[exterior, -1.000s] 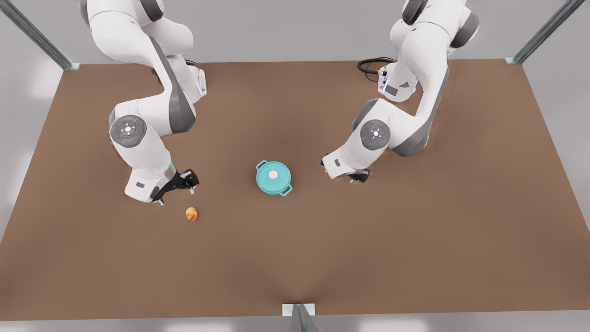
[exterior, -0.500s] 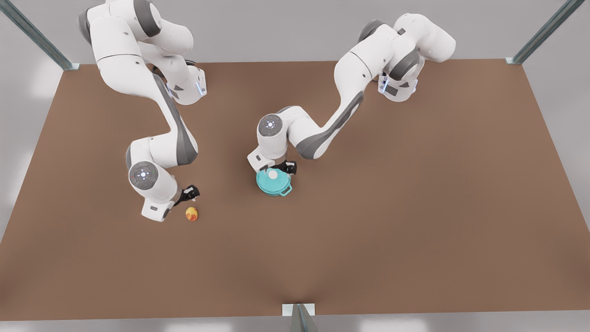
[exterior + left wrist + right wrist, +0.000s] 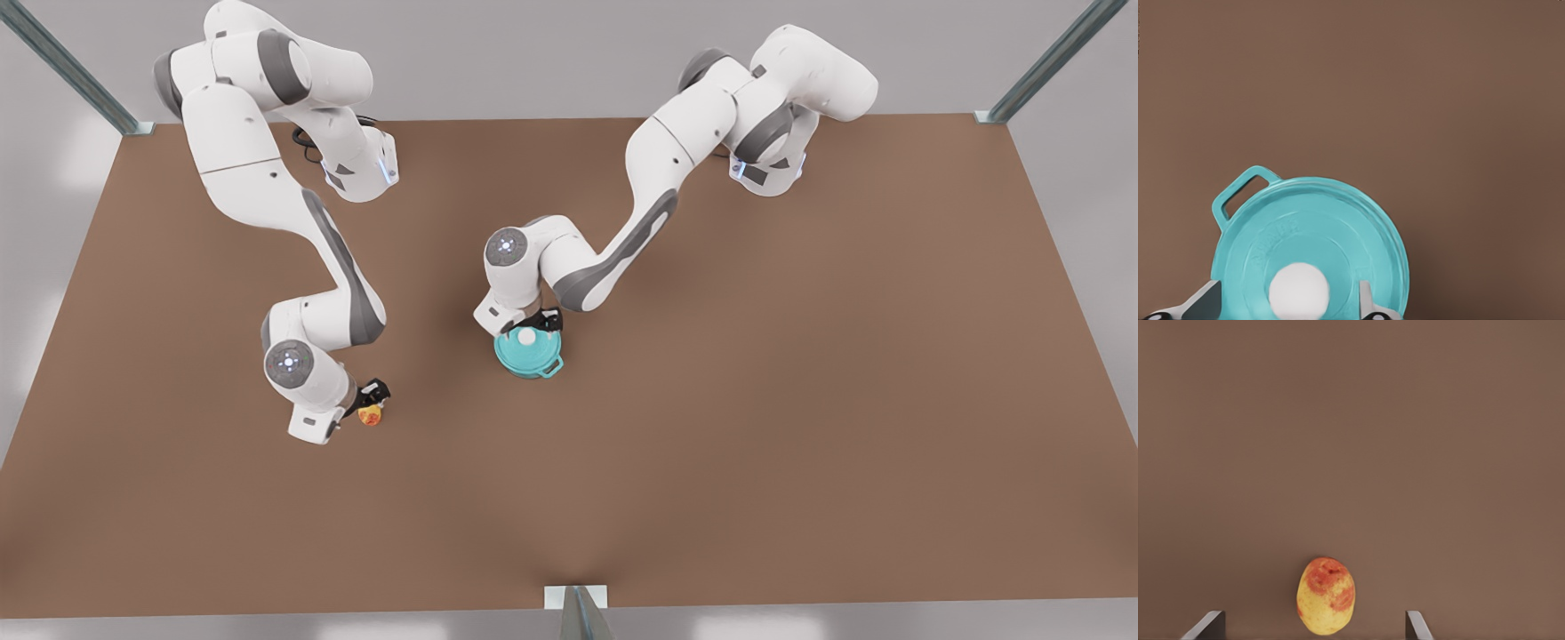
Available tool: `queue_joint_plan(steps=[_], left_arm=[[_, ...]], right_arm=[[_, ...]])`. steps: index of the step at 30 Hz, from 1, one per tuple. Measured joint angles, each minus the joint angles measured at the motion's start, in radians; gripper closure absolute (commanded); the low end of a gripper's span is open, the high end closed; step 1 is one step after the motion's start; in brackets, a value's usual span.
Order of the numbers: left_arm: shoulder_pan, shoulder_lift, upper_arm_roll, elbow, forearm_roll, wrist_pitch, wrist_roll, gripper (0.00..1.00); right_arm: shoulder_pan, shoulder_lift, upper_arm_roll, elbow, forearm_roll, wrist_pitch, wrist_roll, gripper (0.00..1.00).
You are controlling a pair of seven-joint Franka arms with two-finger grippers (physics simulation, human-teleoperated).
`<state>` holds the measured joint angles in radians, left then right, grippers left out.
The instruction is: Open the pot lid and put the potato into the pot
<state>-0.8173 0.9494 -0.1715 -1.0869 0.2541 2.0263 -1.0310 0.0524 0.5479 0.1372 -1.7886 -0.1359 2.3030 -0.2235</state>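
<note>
- Even, soft, diffuse light on the brown desk (image 3: 800, 400).
- Faint shadows lie under both arms and the pot (image 3: 529, 354).
- No glare or blur.

No legible text, labels or numbers. The pot lid (image 3: 1311, 250) bears faint embossed marks left of its knob, too indistinct to read.

Matt smooth pot lid (image 3: 1338, 233), matt table (image 3: 800, 400)

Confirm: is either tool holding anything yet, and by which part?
Nothing is held. The left tool is open, its fingers either side of the lid knob with gaps. The right tool is open astride the potato, untouched.
</note>
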Motion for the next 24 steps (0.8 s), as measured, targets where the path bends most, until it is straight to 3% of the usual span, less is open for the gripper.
queue_joint_plan(steps=[6,7,8,13,19,24], left_arm=[[0.0,0.026,0.006,0.0,0.013,0.016,-0.061,0.0],[0.0,0.028,0.008,0.0,0.014,0.019,-0.069,0.04],[0.0,0.026,0.009,0.001,0.015,0.021,-0.077,0.22],[0.001,0.01,0.01,0.007,0.014,0.002,-0.109,0.46],[0.036,-0.007,0.013,0.014,0.013,-0.046,-0.132,0.51],[0.299,-0.019,0.025,0.024,0.013,-0.071,-0.097,0.51]], right_arm=[[0.0,0.047,-0.001,-0.014,0.0,0.039,-0.033,0.0],[-0.001,0.052,-0.001,-0.014,0.0,0.044,-0.039,0.0],[-0.001,0.057,-0.001,-0.014,0.002,0.049,-0.042,0.0],[-0.003,0.063,-0.001,-0.013,0.005,0.061,-0.032,0.0],[-0.012,0.082,-0.001,-0.03,0.002,0.07,-0.025,0.0],[-0.014,0.096,-0.001,-0.046,0.001,0.076,-0.021,0.0]])
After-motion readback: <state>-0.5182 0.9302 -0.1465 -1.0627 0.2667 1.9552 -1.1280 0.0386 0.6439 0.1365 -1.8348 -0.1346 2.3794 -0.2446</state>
